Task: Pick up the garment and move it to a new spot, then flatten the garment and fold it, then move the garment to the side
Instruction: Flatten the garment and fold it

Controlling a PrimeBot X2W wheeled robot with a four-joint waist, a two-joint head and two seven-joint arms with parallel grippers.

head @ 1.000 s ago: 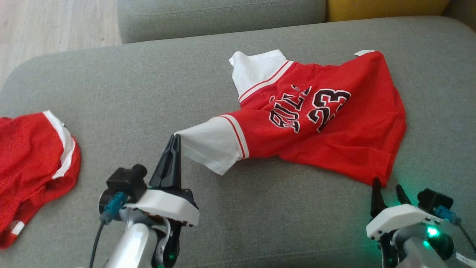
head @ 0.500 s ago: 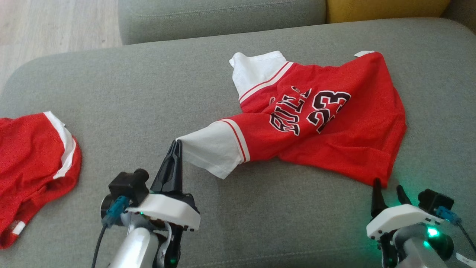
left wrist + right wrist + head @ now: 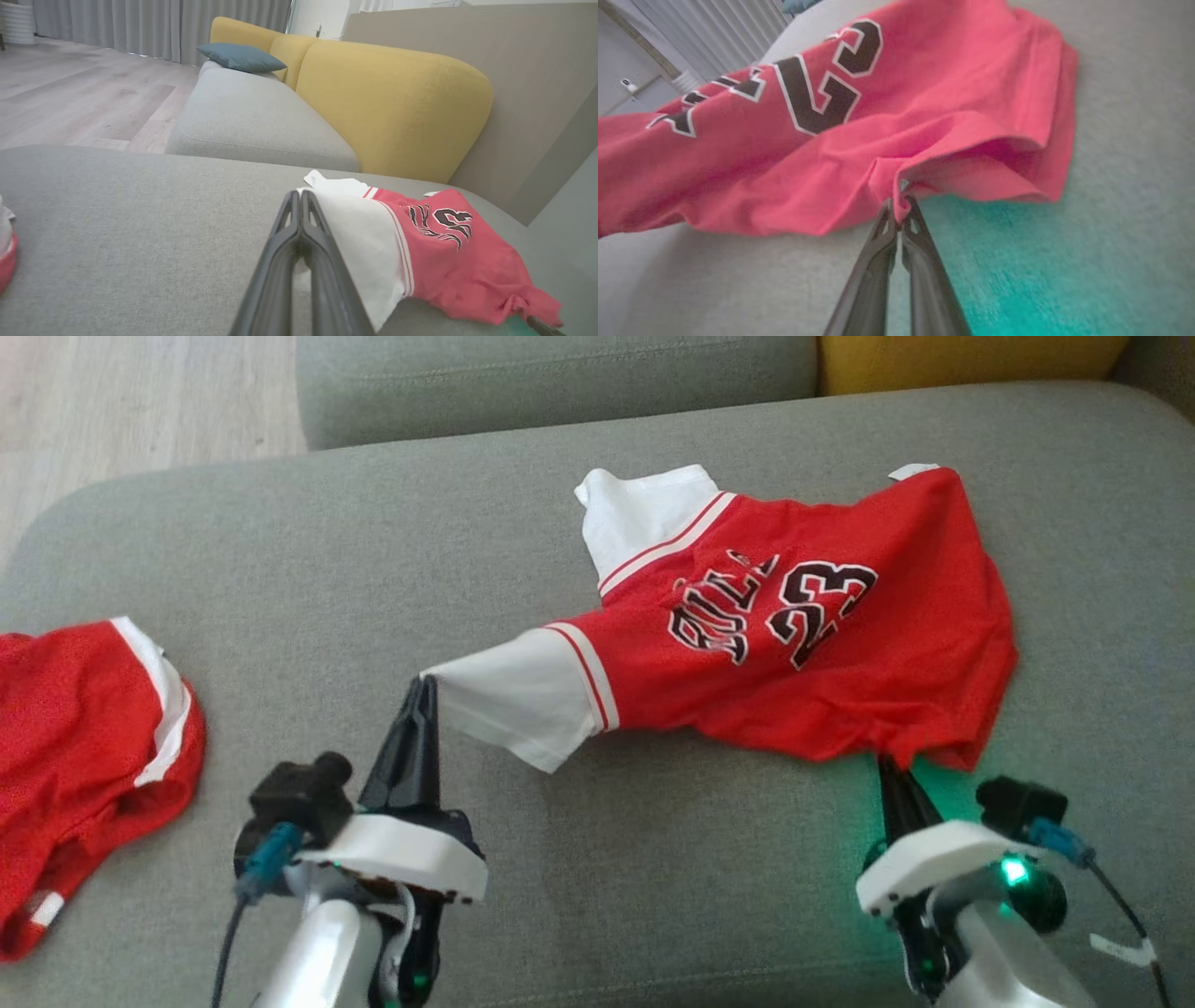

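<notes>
A red jersey (image 3: 822, 644) with white sleeves and a black "23" lies rumpled on the grey sofa seat (image 3: 373, 551), right of centre. My left gripper (image 3: 425, 683) is shut on the tip of its near white sleeve (image 3: 509, 695), which is stretched out toward the left. In the left wrist view the left gripper (image 3: 299, 195) pinches that sleeve (image 3: 359, 233). My right gripper (image 3: 887, 763) is shut on the jersey's near hem, right of centre. In the right wrist view the right gripper (image 3: 899, 205) grips a bunched fold of red cloth (image 3: 859, 154).
A second red garment (image 3: 84, 747) with white trim lies crumpled at the seat's left edge. Behind the seat stand a grey cushion (image 3: 551, 373) and a yellow backrest (image 3: 397, 102). Wooden floor (image 3: 131, 392) lies beyond the far left corner.
My right gripper has moved forward and left and shut on the jersey's near hem, bunching it. My left gripper has pulled the sleeve slightly left.
</notes>
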